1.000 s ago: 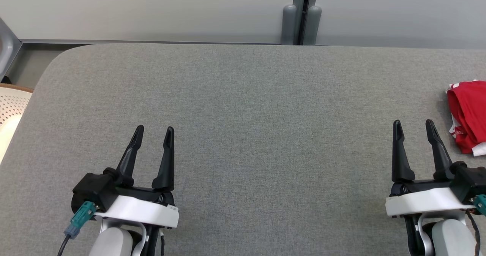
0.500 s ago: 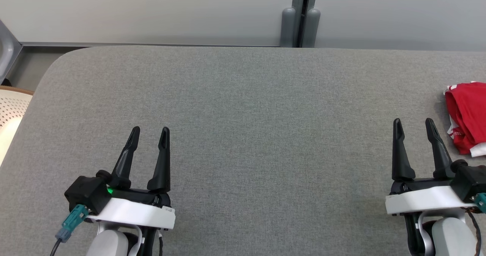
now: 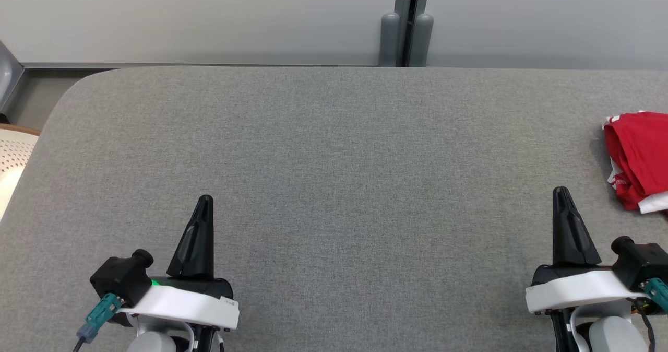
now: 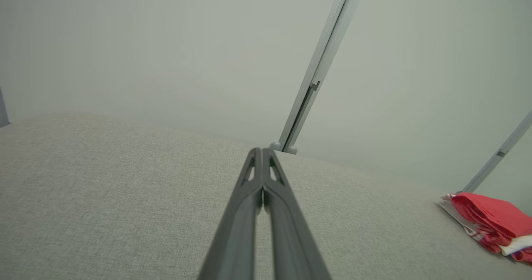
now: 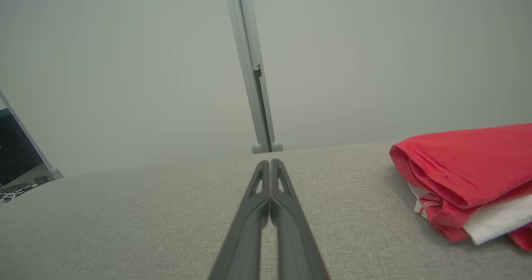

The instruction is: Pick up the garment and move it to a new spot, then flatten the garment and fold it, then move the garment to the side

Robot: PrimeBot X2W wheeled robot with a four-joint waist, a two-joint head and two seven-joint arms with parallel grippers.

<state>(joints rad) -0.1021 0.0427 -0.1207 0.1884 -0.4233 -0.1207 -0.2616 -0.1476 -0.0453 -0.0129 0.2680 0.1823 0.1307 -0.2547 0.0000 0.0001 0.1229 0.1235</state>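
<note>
The garment [image 3: 637, 156] is red with white trim and lies folded at the far right edge of the grey table [image 3: 334, 174]; it also appears as the garment [image 4: 490, 222] and the garment [image 5: 469, 176] in the wrist views. My left gripper [image 3: 204, 201] hovers low at the front left, shut with nothing in it, its fingers [image 4: 262, 176] pressed together. Over at the front right, my right gripper [image 3: 561, 192] is shut and empty too, a short way left of and nearer than the garment, fingers [image 5: 271, 184] touching.
A pale wall with a grey vertical post [image 3: 406, 23] runs behind the table. A perforated cream chair [image 3: 13, 153] sits off the table's left edge. The table's rounded far-left corner [image 3: 78, 85] drops to a grey floor strip.
Both grippers have closed from wide open to shut, empty. The head camera shifted slightly, moving the whole scene a little left; the garment has not moved on the table.
</note>
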